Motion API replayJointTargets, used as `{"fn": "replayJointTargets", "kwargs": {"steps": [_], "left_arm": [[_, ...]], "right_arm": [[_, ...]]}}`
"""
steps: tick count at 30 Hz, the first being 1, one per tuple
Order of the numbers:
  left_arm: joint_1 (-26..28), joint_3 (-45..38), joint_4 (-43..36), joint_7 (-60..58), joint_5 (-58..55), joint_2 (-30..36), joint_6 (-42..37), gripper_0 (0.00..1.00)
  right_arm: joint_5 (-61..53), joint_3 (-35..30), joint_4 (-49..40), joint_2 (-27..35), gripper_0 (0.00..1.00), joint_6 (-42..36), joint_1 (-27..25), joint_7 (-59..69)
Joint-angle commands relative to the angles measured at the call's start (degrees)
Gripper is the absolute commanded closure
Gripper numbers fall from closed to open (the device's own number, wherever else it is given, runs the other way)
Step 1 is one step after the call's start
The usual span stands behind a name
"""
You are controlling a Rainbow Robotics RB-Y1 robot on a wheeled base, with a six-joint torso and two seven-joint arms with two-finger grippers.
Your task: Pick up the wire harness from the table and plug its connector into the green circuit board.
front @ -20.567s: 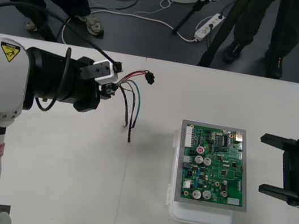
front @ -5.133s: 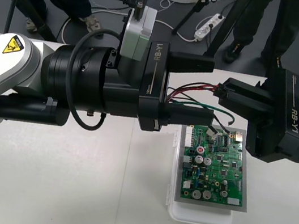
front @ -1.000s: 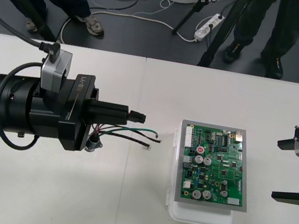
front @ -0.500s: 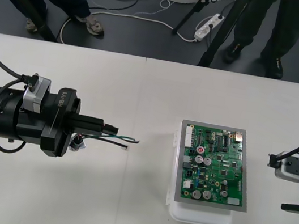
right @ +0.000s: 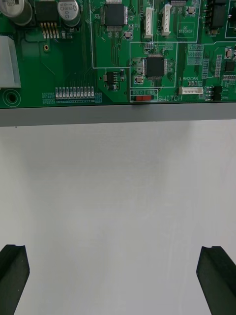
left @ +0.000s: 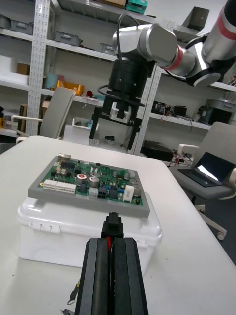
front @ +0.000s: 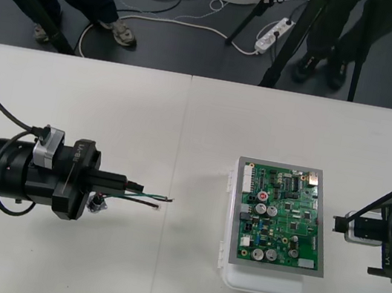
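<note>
The green circuit board (front: 282, 215) lies on its white base (front: 263, 282) right of the table's middle. My left gripper (front: 123, 183) hovers low at the left, pointing toward the board, shut on the wire harness. The black plug (front: 140, 185) sticks out just past the fingertips. Thin wires (front: 153, 200) trail to the right below it, and the metal socket (front: 98, 204) hangs under the gripper. From the left wrist, the shut fingers (left: 101, 275) pinch the plug (left: 113, 229), aimed at the board (left: 88, 184). My right gripper (front: 390, 247) stands open beside the board's right edge (right: 118, 106).
Bare table lies between the plug and the board's white base (left: 73, 226). From the left wrist, the right gripper (left: 115, 133) hangs open beyond the board's far side. Cables and people's legs sit on the dark floor past the table's far edge.
My left gripper has risen a little with the harness still in it. The right gripper has shifted a little left, toward the board.
</note>
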State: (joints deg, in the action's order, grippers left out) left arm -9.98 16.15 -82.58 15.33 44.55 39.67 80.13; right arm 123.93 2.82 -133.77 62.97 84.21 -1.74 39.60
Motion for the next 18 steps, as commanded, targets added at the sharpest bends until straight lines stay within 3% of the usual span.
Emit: {"fn": "replayJointTargets", "kwargs": {"steps": [1,9,18], "left_arm": [[-3.73,-1.56,5.24,3.74,2.29,-3.98,8.47,1.0],[-6.45,-1.56,13.23,5.59,5.37,-7.15,9.87,1.0],[-9.0,-1.56,17.01,7.61,9.32,-10.57,9.87,1.0]], "right_arm": [[0.7,0.69,0.26,2.24,0.0,-0.45,1.65,2.41],[2.63,1.92,2.99,1.8,0.0,-0.88,2.7,1.62],[-1.06,2.71,6.24,2.15,0.0,-2.29,4.28,0.3]]}}
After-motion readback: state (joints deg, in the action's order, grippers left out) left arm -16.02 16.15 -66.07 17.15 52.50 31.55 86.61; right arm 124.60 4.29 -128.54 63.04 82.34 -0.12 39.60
